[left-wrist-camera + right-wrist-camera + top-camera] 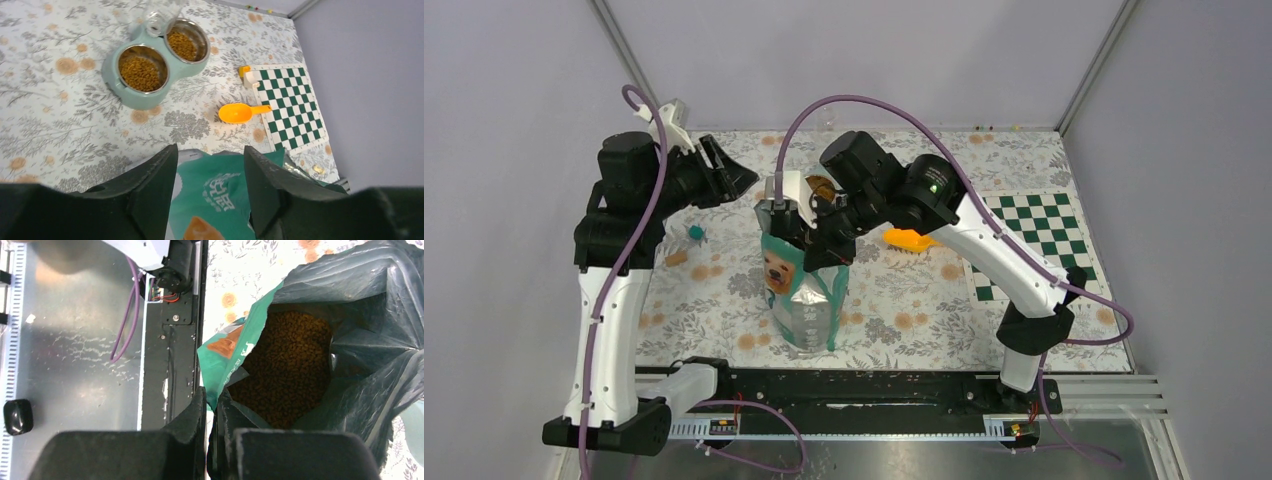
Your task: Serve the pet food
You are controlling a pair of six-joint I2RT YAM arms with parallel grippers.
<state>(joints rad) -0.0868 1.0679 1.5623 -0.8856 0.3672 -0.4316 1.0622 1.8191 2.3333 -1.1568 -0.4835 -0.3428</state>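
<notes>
The pet food, brown kibble (290,365), fills the open teal-and-white bag (804,300) that stands upright at the table's middle front. More kibble lies in both cups of a teal double bowl (112,82) behind the bag, mostly hidden in the top view (786,186). My right gripper (212,407) is shut on the bag's top rim (235,347) and holds the mouth open from above (809,228). My left gripper (210,185) is open and empty, up and to the left of the bag (727,172); the bag's front (220,190) shows between its fingers, below them.
An orange scoop (240,112) lies empty on the floral cloth right of the bag (909,240). A green-and-white chequered mat (1034,240) lies at the right. A clear bottle (160,15) stands on the bowl unit. A small teal item (695,233) lies left of the bag.
</notes>
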